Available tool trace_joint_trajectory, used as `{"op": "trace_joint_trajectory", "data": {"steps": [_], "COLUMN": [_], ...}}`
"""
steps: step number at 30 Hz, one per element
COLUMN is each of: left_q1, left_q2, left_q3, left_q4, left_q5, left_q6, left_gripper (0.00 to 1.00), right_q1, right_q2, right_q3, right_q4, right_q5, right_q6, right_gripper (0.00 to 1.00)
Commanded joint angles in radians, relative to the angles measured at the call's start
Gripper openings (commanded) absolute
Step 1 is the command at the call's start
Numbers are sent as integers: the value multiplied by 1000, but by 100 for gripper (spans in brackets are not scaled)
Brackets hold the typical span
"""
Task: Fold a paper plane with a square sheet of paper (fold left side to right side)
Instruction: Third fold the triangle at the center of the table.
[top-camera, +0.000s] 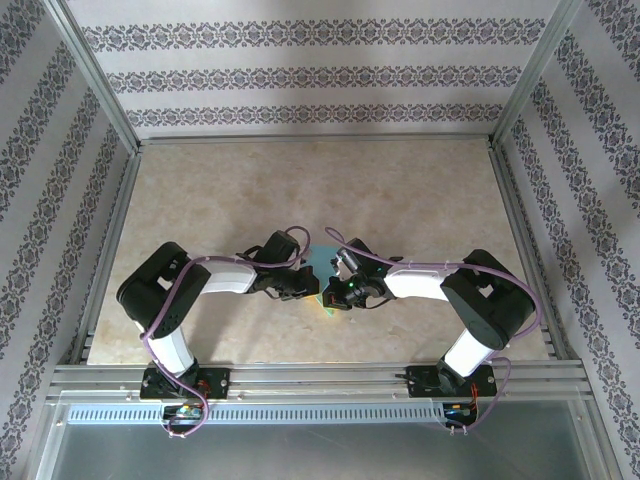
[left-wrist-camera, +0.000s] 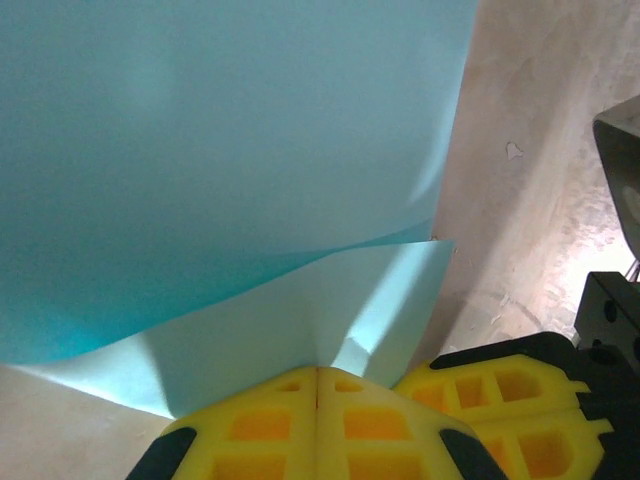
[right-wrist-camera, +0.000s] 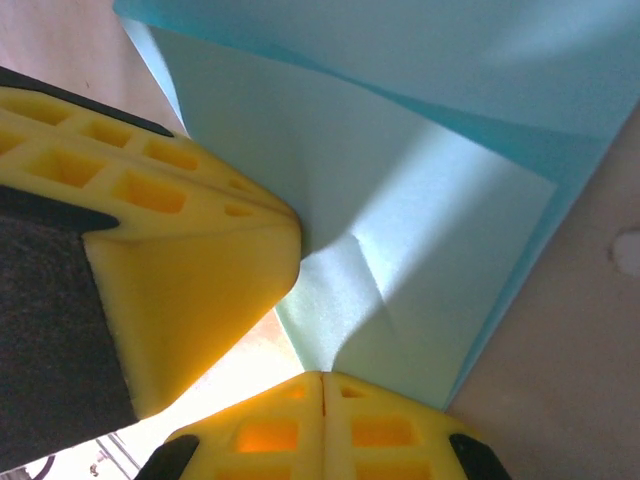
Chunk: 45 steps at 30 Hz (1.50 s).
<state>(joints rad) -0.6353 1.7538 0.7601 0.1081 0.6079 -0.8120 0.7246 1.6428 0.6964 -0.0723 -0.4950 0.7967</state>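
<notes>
The left gripper (left-wrist-camera: 317, 390) is clamped on the paper's (left-wrist-camera: 230, 150) near edge, top layer bowed upward, right gripper (left-wrist-camera: 430, 395) just beside.

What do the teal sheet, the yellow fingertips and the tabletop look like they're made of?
Teal sheet: thin matte paper; it curls and holds a soft crease, paler underneath. Yellow fingertips: apparently moulded plastic or firm foam, with a grid of square recesses. Tabletop: beige, marbled, slightly glossy; laminate or stone-look, cannot tell.

Overhead; wrist close-ups on same paper (left-wrist-camera: 200, 150)
</notes>
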Motion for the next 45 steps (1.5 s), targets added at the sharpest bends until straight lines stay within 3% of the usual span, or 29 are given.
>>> {"op": "trace_joint_trajectory", "data": {"steps": [1, 9, 17, 24, 28, 32, 39, 45], "left_q1": [10, 93, 231, 248, 230, 154, 18, 0], "left_q2": [36, 40, 37, -69, -168, -203, -73, 18], "left_q3": [6, 22, 13, 34, 26, 42, 116, 167], "left_q4": [-78, -132, -131, -176, -199, -205, -127, -86], "left_q5": [-107, -125, -133, -136, -116, -91, -46, -44], "left_q6": [24, 95, 185, 242, 256, 253, 193, 182], "left_gripper": [0, 0, 0, 0, 0, 0, 0, 0], "right_q1": [6, 6, 0, -37, -70, -98, -124, -125], "right_q2": [43, 46, 31, -2, -21, -23, -20, -18], "right_q3": [-33, -25, -31, -47, -52, -52, -51, -54], "right_q4": [-195, -224, -220, -190, -191, -191, -189, -188], "right_q5": [118, 125, 118, 86, 80, 75, 72, 70], "right_q6": [-28, -42, -47, -61, -90, -124, -139, -137], "right_gripper": [0, 0, 0, 0, 0, 0, 0, 0]}}
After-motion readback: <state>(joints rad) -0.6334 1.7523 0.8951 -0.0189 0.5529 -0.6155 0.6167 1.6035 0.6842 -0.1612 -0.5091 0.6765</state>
